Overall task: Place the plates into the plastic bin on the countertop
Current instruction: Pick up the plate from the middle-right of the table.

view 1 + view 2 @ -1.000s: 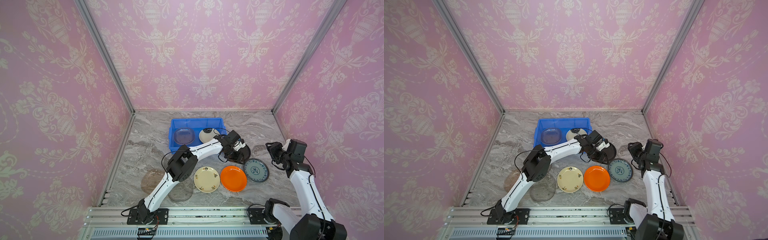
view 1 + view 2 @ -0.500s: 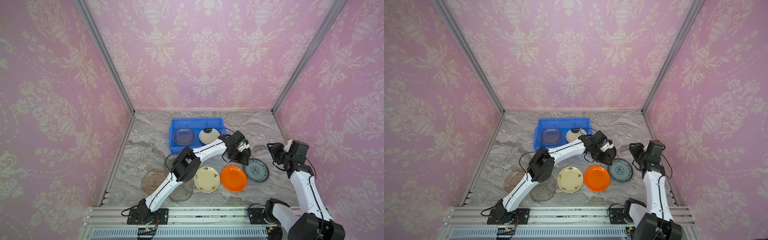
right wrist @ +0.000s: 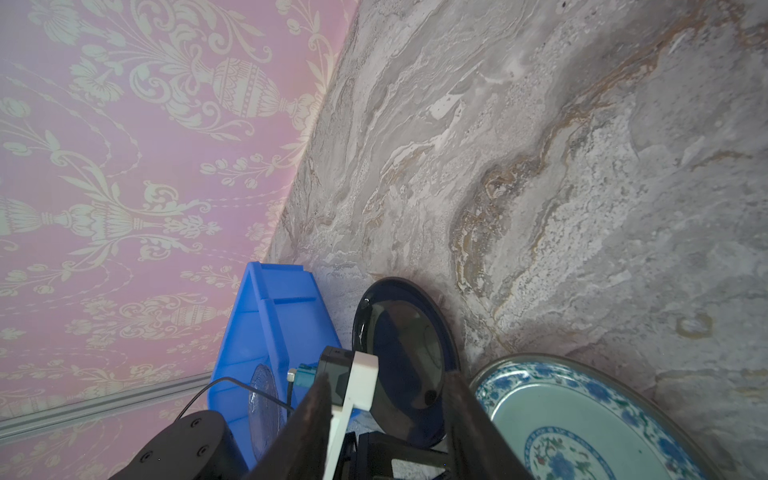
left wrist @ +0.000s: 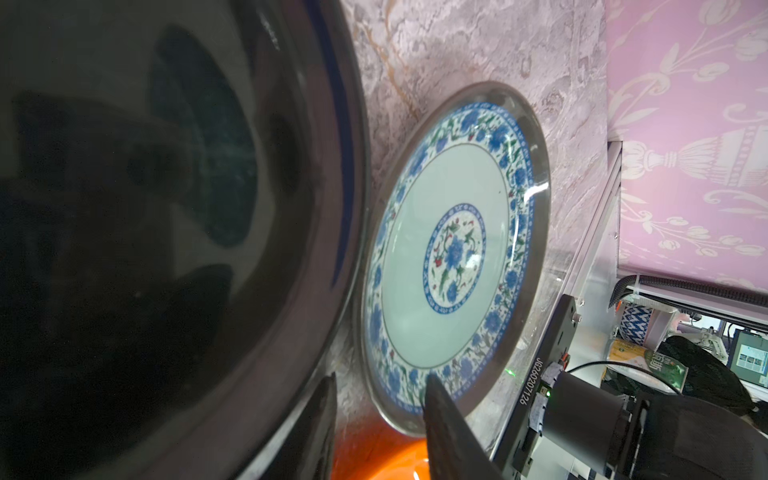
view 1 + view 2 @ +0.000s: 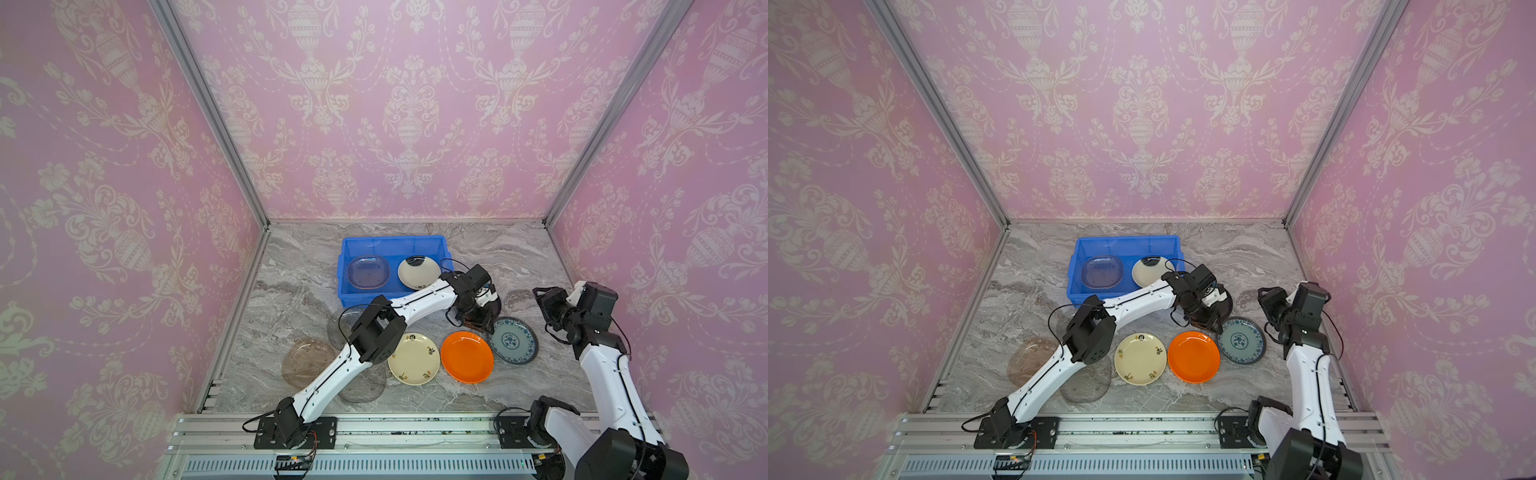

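Pink patterned walls (image 5: pixel 415 104) box in your workspace, and the marble countertop (image 5: pixel 498 257) carries everything. Your blue bin (image 5: pixel 392 245) sits toward the back of it with two plates inside, side by side: a clear glass plate (image 5: pixel 369 272) and a cream plate (image 5: pixel 417 272). Seven more lie out on the counter. There are three loose glass plates (image 5: pixel 305 357) partly under your left arm, a second cream plate (image 5: pixel 413 358), an orange plate (image 5: pixel 467 356) and a blue-and-white plate (image 5: pixel 513 340). A black plate (image 3: pixel 403 332) lies near the bin's front right corner.

You look to be at the pick-up of the black plate. Your left gripper (image 5: pixel 477 321) is down at its rim, on the side nearest the blue-and-white plate. The wrist view shows its fingers (image 4: pixel 449 436) apart with parts of the orange and blue-and-white plates showing between them, and you cannot tell whether the rim sits in that gap. Your right gripper (image 3: pixel 388 380) hovers off to the right, spread and empty.

Next, by my judgement, you need the rim squarely between the fingers before closing. Then lift high enough to clear the bin's lip. Both floor spots are taken, so plan to set the black plate on top of one already there.
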